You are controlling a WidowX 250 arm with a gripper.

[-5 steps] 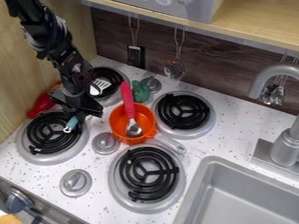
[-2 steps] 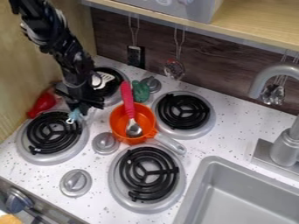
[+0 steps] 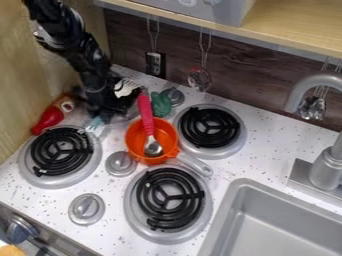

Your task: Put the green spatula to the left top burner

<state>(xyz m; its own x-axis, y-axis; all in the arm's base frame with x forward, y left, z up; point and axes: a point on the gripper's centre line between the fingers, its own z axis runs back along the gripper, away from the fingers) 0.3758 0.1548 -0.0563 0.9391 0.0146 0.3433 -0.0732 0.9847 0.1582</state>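
With the black gripper (image 3: pixel 103 111) apparently closed on its middle, the green spatula (image 3: pixel 95 125) sticks out on both sides, slotted head (image 3: pixel 125 87) above the left top burner (image 3: pixel 129 116) beside the gripper; pickup looks done, while aligning, lowering and release remain.

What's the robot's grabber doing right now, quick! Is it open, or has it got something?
Gripper: looks closed, holding the spatula, with the blue handle end poking out below.
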